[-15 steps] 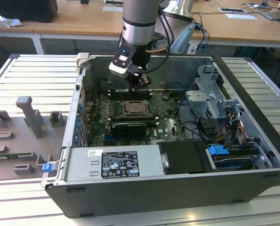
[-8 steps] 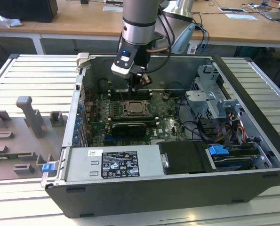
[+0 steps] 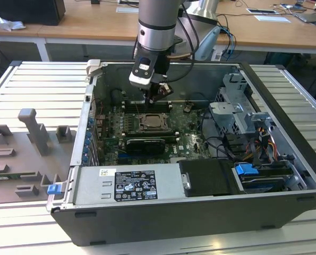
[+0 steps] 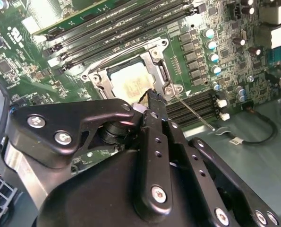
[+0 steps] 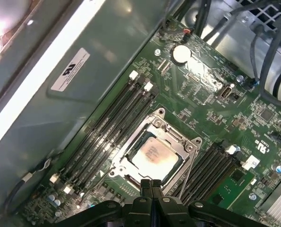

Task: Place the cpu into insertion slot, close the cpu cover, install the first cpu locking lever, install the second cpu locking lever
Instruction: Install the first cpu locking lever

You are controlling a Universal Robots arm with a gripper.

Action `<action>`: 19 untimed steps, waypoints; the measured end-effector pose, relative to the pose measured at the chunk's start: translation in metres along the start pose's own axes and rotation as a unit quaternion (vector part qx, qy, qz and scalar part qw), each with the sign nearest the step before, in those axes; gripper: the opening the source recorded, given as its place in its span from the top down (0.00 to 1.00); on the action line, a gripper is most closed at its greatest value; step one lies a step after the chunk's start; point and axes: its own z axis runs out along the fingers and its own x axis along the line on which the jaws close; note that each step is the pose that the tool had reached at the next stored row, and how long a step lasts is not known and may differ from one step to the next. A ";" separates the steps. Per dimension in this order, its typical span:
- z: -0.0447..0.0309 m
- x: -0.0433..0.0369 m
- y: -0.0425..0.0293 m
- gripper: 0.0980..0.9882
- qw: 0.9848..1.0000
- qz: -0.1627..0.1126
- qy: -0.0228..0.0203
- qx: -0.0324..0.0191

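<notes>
- The cpu [image 5: 155, 155] is a small flat square chip with a pale silver-grey metal top. Faint print on the top is too small to read.
- It sits in the insertion slot [image 5: 123, 169], a square socket with a black-and-silver rim on the green circuit board [image 5: 201, 94]. The board is inside an open computer case [image 3: 147, 223].
- The cpu cover [image 5: 171, 137] is a thin silver frame lying flat on the socket. The chip's top shows through its square window.
- The chip lies flat, top face up, with its edges in line with the socket's edges. Being square, it has no long axis.
- 2 banks of long black memory slots [image 5: 107, 132] flank the socket, 1 on each side, running parallel to 2 of the chip's edges.
- In the second wrist view a thin metal lever [image 4: 192, 113] slants out from a corner of the socket [image 4: 97, 78] across the nearer slots. I cannot tell whether it is latched.
- The gripper [image 5: 151, 182] hangs just above the socket's edge with its black fingers [image 5: 145, 189] pressed together and nothing between them. In the second wrist view its tip [image 4: 152, 94] is at the edge of the cover [image 4: 155, 66], beside the chip [image 4: 130, 85].
- In the exterior view the gripper [image 3: 159, 95] is just behind the socket and chip [image 3: 151, 122], and a black graphics card [image 3: 145, 144] lies in front of them.
- A white label [image 5: 70, 70] with dark print is stuck on the case wall. Another printed label [image 3: 134, 185] is on the power supply. White lettering marks the board.
</notes>
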 end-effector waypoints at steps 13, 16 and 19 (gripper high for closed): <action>0.0000 0.0000 0.0000 0.99 0.997 -0.071 -0.001 0.002; 0.0000 0.0000 0.0000 0.99 0.995 -0.096 -0.001 0.002; 0.0000 0.0000 0.0000 0.99 0.993 -0.116 -0.002 0.003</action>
